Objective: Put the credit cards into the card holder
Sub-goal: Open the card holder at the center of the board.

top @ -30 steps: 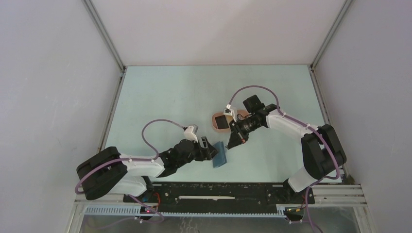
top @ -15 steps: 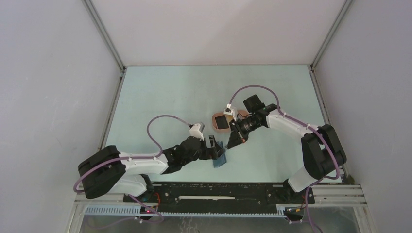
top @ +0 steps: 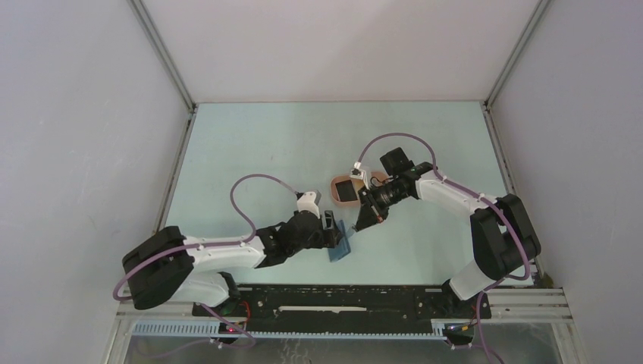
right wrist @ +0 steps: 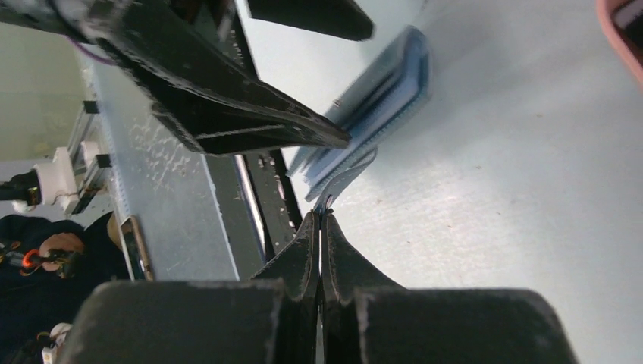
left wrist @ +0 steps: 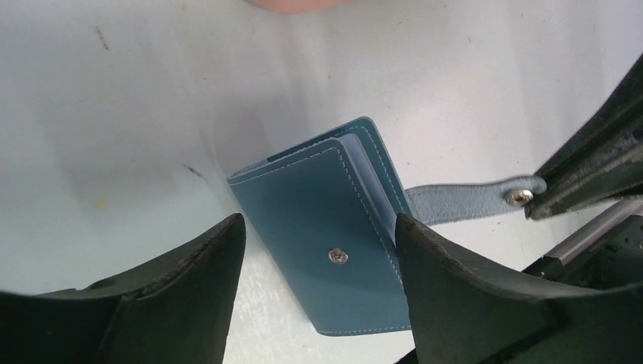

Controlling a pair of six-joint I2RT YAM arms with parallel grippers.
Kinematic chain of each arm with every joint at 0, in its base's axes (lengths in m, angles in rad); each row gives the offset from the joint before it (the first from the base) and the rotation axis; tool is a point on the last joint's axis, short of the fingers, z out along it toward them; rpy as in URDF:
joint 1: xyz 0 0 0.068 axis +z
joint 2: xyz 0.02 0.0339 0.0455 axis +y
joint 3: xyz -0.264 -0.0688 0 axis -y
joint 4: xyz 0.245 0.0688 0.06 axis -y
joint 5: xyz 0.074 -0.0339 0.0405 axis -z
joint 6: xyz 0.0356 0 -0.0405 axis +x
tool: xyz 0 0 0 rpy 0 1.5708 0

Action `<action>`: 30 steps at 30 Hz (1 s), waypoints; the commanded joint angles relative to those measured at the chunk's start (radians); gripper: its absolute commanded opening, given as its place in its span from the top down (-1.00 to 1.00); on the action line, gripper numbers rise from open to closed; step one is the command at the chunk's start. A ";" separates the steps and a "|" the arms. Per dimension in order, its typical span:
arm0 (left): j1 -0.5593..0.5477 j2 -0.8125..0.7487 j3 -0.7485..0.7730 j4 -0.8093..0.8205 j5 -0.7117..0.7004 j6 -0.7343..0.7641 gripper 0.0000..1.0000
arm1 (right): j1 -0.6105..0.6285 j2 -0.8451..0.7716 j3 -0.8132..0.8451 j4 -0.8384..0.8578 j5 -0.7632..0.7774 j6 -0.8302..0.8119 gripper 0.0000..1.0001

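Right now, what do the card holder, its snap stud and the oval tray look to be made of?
Card holder: blue leather or a leather-like sheet with a smooth matte face and pale stitching along the edges; whether it is real or faux cannot be told.
Snap stud: shiny silver metal, judging by its glint.
Oval tray: salmon-pink with a smooth rim, perhaps plastic or silicone; it is too small to tell.

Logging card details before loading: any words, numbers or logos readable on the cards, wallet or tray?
No readable text anywhere.
card holder: plain blue, no print, only a snap stud.
black card in the tray: too small to read.
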 commanded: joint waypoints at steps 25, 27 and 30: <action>0.074 -0.130 -0.097 -0.240 -0.045 -0.029 -0.16 | -0.041 0.061 0.014 0.020 0.413 0.038 1.00; 0.074 -0.143 -0.103 -0.254 -0.047 -0.033 -0.15 | -0.040 0.069 0.014 0.011 0.424 0.034 1.00; 0.088 -0.149 -0.102 -0.274 -0.050 -0.028 -0.16 | -0.040 0.069 0.013 0.004 0.427 0.028 0.88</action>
